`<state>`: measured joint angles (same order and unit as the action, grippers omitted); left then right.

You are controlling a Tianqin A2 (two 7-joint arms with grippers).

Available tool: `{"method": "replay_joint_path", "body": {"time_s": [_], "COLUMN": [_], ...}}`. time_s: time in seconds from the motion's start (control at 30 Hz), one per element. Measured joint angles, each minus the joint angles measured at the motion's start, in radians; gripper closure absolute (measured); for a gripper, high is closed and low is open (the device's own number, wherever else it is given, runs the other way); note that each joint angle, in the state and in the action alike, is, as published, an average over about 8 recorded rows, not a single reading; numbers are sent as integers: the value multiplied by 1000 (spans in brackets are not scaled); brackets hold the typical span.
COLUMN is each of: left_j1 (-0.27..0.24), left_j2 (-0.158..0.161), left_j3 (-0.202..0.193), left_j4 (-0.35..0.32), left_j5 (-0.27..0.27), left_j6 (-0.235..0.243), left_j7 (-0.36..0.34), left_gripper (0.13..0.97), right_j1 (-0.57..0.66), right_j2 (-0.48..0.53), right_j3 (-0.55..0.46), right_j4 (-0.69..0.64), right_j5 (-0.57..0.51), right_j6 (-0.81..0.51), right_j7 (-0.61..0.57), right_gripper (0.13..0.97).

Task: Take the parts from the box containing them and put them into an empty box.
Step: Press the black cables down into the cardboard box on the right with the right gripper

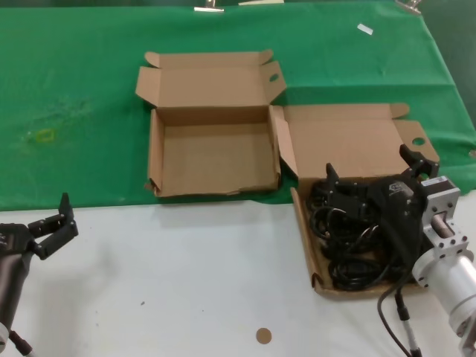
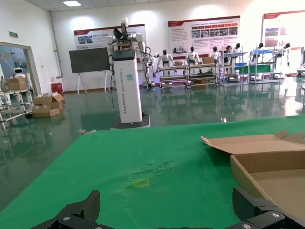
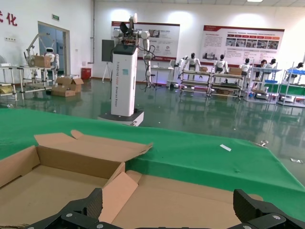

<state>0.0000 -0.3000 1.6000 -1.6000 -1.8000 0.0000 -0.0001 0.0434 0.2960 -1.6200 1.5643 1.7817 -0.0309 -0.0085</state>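
Nearest the head camera, low on the right, the right gripper [image 1: 372, 169] hangs over the full box [image 1: 303, 223], its jaws spread wide and holding nothing; one fingertip stands above the cords [image 1: 355, 242], the other by the rear lid. Its own wrist view shows the same wide gap, with both black fingertips [image 3: 81, 210] at the picture's edges and only cardboard between them. Those cords lie coiled in a black tangle inside the full box, which sits on the counter [image 1: 186, 275] at the right, half on white and half on the green cloth [image 1: 74, 97]. Just left of it, touching at the lid flaps, stands the empty box [image 1: 216, 156] on the cloth, lid folded back and its front rim ragged.

Far left and low, the left gripper [image 1: 52, 223] waits over the white counter, well apart from both boxes, jaws wide open and empty. A small brown disc [image 1: 263, 336] lies on the white surface near the front edge.
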Motion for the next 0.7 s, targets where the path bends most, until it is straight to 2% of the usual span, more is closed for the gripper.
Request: {"method": "replay_joint_path", "body": {"time_s": [0.7], "left_j1": [0], "left_j2": [0], "left_j3": [0], "left_j4": [0], "left_j5": [0], "left_j6": [0], "left_j7": [0], "left_gripper": [136], "right_j1": [0], "right_j2": [0], "right_j3": [0], "right_j4": [0], "right_j5": [0], "right_j6": [0], "right_j7": [0], "right_gripper": [129]}}
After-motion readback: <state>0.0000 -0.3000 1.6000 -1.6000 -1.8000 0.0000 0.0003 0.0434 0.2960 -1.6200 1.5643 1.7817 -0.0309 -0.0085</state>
